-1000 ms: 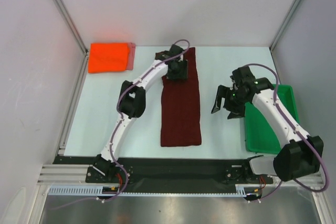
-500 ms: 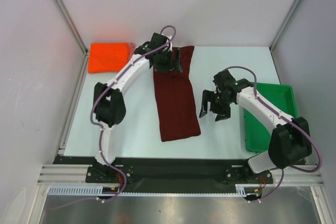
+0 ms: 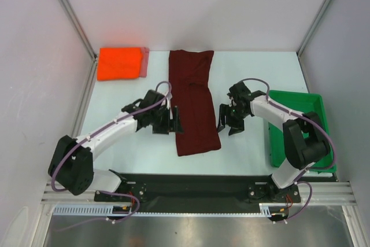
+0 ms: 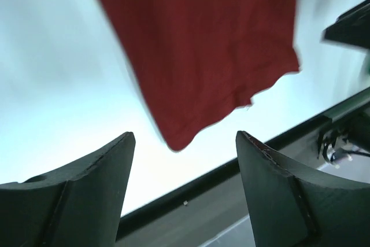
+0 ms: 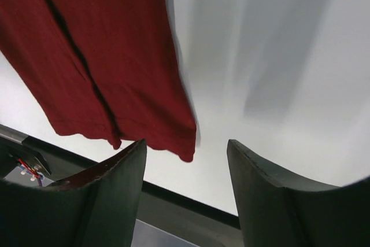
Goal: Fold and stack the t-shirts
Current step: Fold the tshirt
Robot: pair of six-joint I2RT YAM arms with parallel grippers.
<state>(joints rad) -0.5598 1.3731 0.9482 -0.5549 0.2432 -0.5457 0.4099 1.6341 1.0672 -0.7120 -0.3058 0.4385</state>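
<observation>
Both spread: left pincer [image 3: 176,121] and right pincer [image 3: 228,124] flank the maroon t-shirt [image 3: 193,88].

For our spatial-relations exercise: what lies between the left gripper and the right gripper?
The maroon shirt lies flat as a long strip between the left gripper and the right gripper, both open. The top view shows this.
</observation>
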